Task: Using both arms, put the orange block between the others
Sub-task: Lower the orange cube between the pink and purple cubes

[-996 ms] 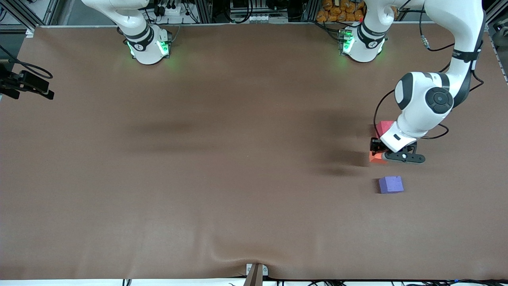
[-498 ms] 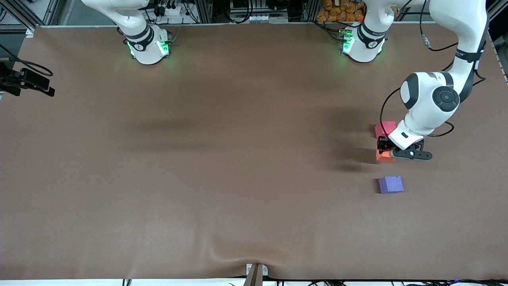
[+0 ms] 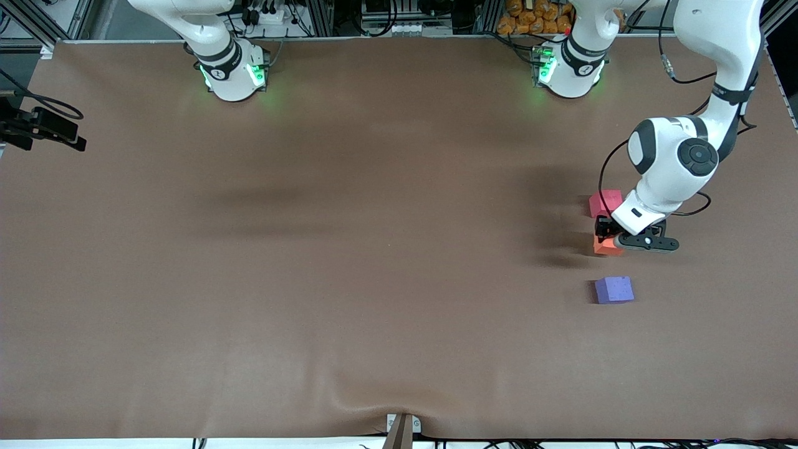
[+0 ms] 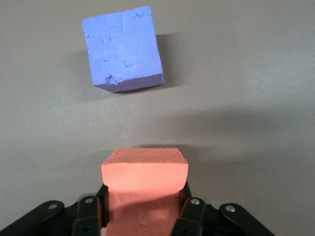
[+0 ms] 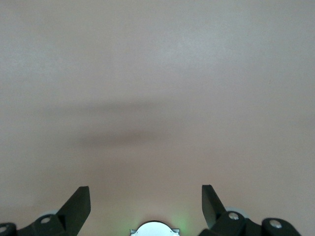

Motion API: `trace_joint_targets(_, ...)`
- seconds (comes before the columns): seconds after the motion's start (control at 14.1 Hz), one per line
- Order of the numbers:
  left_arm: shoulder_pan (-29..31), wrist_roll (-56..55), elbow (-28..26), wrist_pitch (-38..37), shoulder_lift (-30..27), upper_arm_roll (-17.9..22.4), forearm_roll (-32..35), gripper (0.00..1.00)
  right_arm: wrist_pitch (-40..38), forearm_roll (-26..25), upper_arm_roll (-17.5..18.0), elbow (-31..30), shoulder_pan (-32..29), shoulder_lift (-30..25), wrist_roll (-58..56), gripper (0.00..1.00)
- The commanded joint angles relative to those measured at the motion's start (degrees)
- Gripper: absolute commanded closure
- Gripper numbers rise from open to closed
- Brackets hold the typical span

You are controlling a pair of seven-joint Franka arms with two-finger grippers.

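My left gripper (image 3: 603, 239) is shut on the orange block (image 3: 606, 248), low over the brown mat in the gap between the pinkish-red cube (image 3: 603, 202) and the purple-blue cube (image 3: 614, 290). In the left wrist view the orange block (image 4: 144, 169) is pinched between the black fingers (image 4: 183, 209) of the left gripper (image 4: 143, 197), with the purple-blue cube (image 4: 123, 46) lying apart from it on the mat. I cannot tell whether the orange block touches the mat. My right gripper (image 5: 145, 196) stands open over bare mat, holding nothing.
Both arm bases (image 3: 234, 72) (image 3: 567, 68) stand at the table's back edge. My black right gripper (image 3: 43, 131) juts in at the right arm's end. A bracket (image 3: 402, 427) sits at the front edge beneath a wrinkle in the mat.
The left gripper has carried the orange block a little toward the left arm's end of the table, into line with the two other cubes. The right arm has not moved.
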Motion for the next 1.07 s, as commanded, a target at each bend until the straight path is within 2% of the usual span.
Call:
trace_joint_targets(0.0, 1.19, 0.47, -0.54, 3.05, 1.05, -0.71, 1.03, 0.97, -0.95, 0.67, 0.60, 0.55, -1.13, -0.14, 0.60, 0.00)
trace_joint_targets(1.0, 1.45, -0.32, 0.07, 7.37, 4.66, -1.15, -3.80, 0.98, -0.86, 0.75, 0.60, 0.72, -1.22, -0.14, 0.60, 0.00)
